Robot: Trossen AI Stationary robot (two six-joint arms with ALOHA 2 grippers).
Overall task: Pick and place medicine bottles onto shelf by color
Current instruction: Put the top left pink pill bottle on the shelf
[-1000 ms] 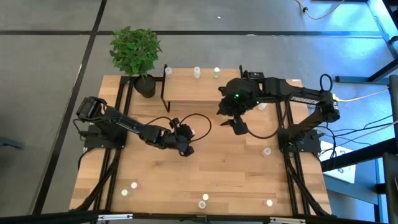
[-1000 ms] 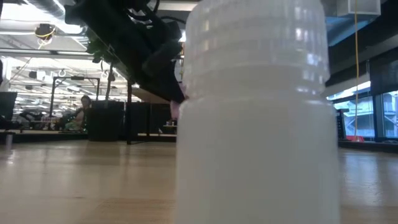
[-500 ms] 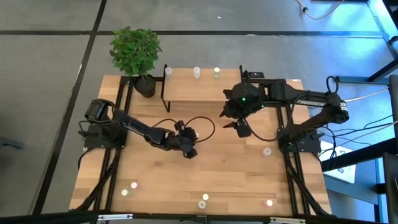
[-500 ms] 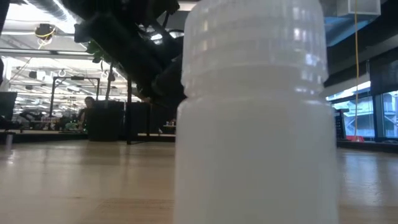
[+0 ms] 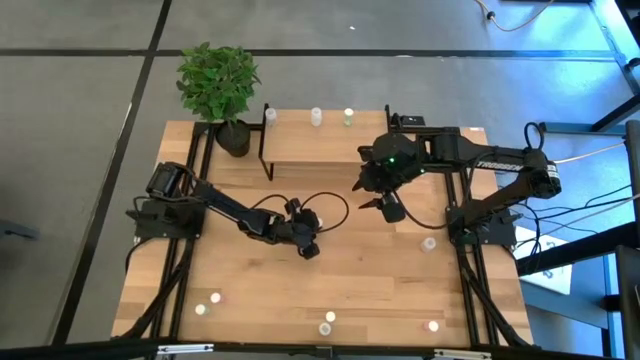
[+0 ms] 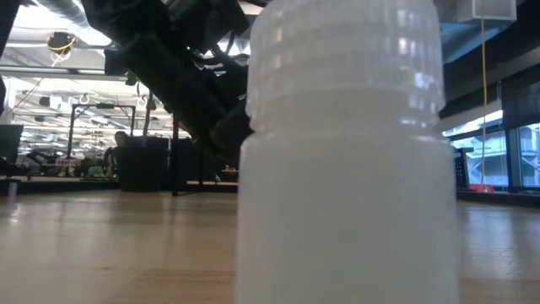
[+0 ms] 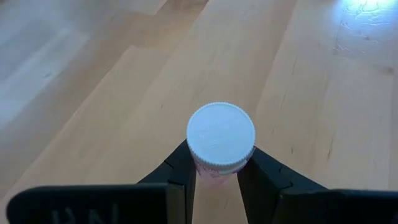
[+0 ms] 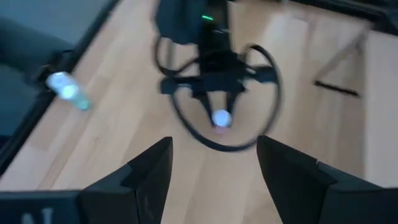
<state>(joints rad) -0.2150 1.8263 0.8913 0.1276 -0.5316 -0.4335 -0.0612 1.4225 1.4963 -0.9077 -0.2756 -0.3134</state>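
One white-capped bottle (image 7: 221,138) sits pinched in the left end effector (image 5: 309,222) at the high view's centre, lowered to the tabletop; the right end effector (image 5: 384,204) hangs open, empty, beside it.

Two black jointed arms (image 5: 220,205), looping black cables, green indicator light — white lettering.

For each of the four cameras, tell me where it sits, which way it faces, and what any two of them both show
High view: overhead, looking straight down at the table, both arms and the shelf.
Low view: at tabletop height, looking level across; one bottle fills it, a dark arm behind.
Left wrist view: on the left arm, looking past the left gripper shut on a white-capped bottle.
Right wrist view: on the right arm, past the open right gripper, toward the left arm.
Shared: both wrist views show that white-capped bottle.
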